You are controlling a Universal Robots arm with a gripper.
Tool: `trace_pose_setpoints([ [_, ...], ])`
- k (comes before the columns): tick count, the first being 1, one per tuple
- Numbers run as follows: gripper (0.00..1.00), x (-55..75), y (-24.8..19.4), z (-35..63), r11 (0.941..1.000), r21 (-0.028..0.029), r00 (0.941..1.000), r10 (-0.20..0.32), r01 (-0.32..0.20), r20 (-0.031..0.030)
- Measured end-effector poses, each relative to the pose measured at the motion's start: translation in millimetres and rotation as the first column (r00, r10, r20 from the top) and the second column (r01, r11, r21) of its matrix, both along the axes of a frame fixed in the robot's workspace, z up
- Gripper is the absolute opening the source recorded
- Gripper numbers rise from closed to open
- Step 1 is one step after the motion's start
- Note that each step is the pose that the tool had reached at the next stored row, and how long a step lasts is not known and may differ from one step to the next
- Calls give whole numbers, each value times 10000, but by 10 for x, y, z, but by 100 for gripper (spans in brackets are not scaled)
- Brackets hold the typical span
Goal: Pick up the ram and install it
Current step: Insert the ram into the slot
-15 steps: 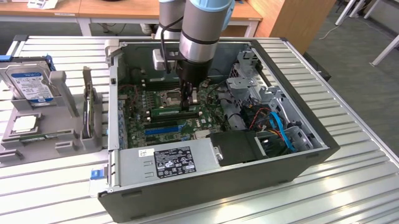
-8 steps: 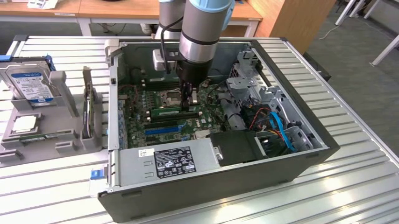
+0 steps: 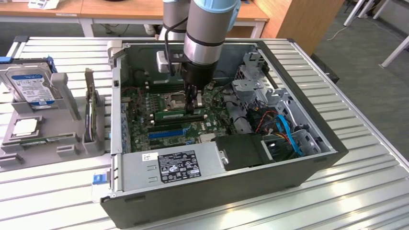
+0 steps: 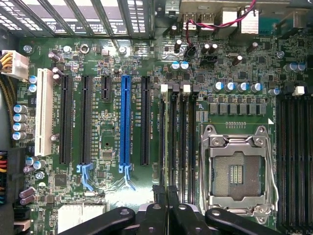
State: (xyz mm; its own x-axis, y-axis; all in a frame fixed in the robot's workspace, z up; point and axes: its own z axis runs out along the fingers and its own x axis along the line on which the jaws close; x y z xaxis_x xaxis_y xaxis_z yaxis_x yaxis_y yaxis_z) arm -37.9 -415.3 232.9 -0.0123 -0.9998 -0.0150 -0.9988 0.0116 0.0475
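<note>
The ram (image 3: 174, 115) sits inside the open PC case (image 3: 319, 143). It stands on edge as a thin green strip along the memory slots (image 4: 177, 142), just beside the empty CPU socket (image 4: 238, 172). Whether it's fully seated, or only resting on top of a slot, I can't tell.

The gripper (image 3: 191, 109) comes straight down onto the stick, nearer one end. Its jaws are pinched almost together, and it looks closed on the ram's top edge (a thin thing, so a narrow grip fits). In the wrist view the black fingers (image 4: 159, 215) meet right over one of the slots.

Around that is the green motherboard (image 4: 112, 63) w/ its blue expansion slot (image 4: 125, 122). Outside the case, a hard drive (image 3: 28, 86) stands in a grey holder on the table (image 3: 357, 187).

Risks from here, as I judge them:
- The stick may be slightly skewed vs. the slot, or its notch off, so pushing down could jam it or bend it.
- The white latches (image 4: 164, 88) may not be open, which would block seating.
- The grip is off-centre, so one end could go in and the other ride up.
- A hard push could also flex the board.
</note>
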Motion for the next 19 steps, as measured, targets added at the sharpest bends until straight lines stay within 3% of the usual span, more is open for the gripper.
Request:
trace_pose_setpoints([
  [19, 12, -4, -2, -20, 10000, -2, 10000, 1, -1, 0],
])
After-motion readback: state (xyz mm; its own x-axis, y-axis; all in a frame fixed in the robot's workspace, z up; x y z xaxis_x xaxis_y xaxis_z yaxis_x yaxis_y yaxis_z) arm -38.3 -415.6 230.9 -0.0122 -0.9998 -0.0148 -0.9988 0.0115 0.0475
